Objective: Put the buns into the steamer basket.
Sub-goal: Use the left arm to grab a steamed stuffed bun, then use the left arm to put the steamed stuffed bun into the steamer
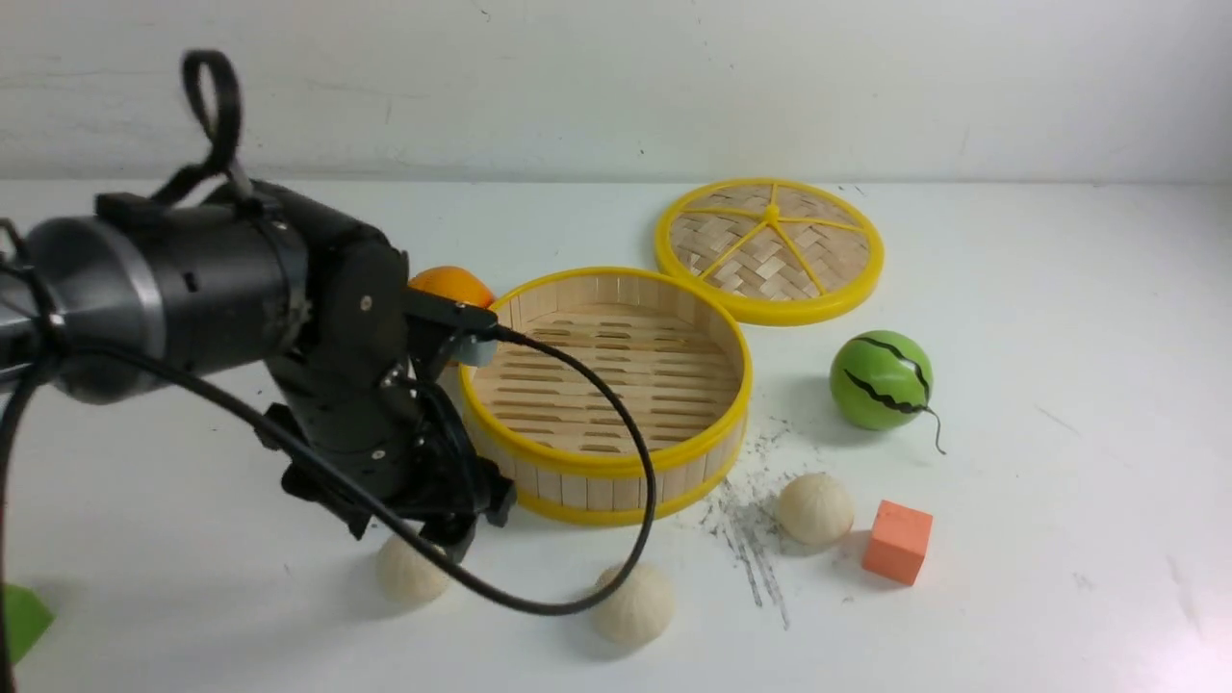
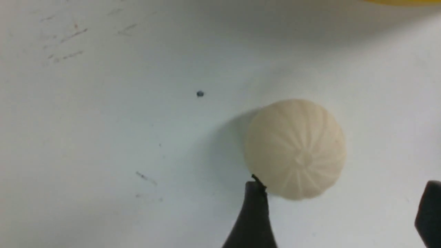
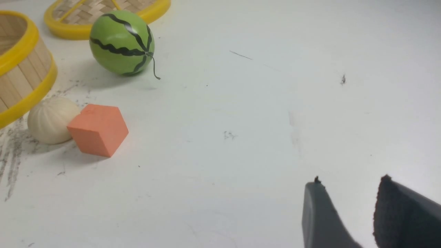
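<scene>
Currently the first pick is in hand: the left end effector (image 2: 342, 193) stands released, jaws spread wide above the leftmost bun (image 2: 296, 150). One fingertip (image 2: 255, 193) is still above its side and the other is well clear. That bun sits on the desk (image 1: 1059, 539) just in front of the steamer basket (image 1: 577, 486), which holds nothing; a second bun (image 1: 632, 603) and a third bun (image 1: 815, 508) lie nearby. The next move, I judge, calls for centring and lowering the jaws, closing gently and lifting over the yellow rim. Being round, the bun has no real long axis; its pleat crown faces up toward the wrist. The right end effector (image 3: 349, 187) hangs parted and empty.
</scene>
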You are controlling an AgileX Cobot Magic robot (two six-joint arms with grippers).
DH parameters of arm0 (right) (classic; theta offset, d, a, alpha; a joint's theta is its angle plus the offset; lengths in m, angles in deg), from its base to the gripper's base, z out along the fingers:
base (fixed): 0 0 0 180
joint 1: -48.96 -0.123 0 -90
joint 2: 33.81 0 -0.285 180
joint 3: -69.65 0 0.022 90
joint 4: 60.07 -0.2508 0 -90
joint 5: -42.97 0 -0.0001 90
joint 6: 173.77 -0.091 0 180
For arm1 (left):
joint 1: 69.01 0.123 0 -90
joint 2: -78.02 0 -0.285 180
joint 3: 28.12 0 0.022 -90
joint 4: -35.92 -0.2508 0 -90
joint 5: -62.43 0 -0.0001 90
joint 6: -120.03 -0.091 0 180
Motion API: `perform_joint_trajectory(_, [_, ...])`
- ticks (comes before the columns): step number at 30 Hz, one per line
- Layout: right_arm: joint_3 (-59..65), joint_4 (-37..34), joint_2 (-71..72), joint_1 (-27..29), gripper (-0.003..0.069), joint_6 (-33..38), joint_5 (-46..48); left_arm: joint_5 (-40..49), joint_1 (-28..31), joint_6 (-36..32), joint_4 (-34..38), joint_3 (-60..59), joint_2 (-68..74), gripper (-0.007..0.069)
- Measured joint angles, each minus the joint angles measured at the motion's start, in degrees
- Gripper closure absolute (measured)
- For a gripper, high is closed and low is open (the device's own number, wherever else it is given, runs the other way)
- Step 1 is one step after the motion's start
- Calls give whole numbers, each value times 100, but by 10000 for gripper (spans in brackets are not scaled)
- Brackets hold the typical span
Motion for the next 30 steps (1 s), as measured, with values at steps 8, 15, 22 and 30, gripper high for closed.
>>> perform_joint_trajectory(8, [0, 0, 0, 0, 418, 0, 0, -185, 0, 434, -268, 6, 608, 259])
perform_joint_trajectory(15, [0, 0, 0, 0, 418, 0, 0, 626, -2, 297, -186, 1211, 372, 623])
perform_joint_trajectory(22, [0, 0, 0, 0, 418, 0, 0, 695, -2, -28, 109, 2903, 380, 624])
perform_joint_trajectory(30, [0, 0, 0, 0, 418, 0, 0, 387, -2, -84, 128, 3431, 1520, 513])
